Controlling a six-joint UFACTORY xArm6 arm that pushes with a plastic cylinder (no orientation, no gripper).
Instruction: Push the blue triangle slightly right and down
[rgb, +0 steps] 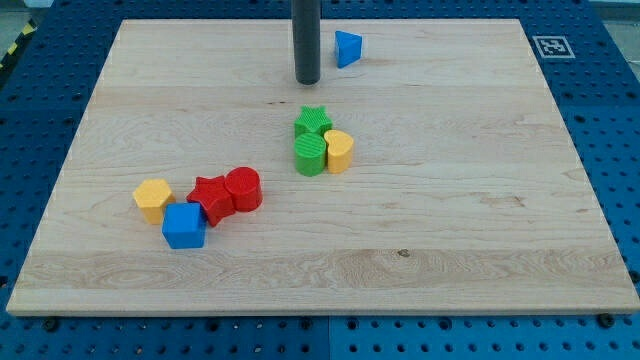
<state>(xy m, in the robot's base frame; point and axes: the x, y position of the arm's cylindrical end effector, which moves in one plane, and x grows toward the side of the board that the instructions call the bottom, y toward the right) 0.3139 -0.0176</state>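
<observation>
The blue triangle (347, 48) lies near the view's top, a little right of centre, on the wooden board (480, 200). My tip (307, 81) is at the end of the dark rod, just left of and slightly below the blue triangle, with a small gap between them.
A green star (313, 122), a green cylinder (310, 155) and a yellow block (339, 151) cluster below my tip. At the lower left lie a yellow hexagon (153, 198), a blue cube (184, 226), a red star (211, 197) and a red cylinder (243, 188).
</observation>
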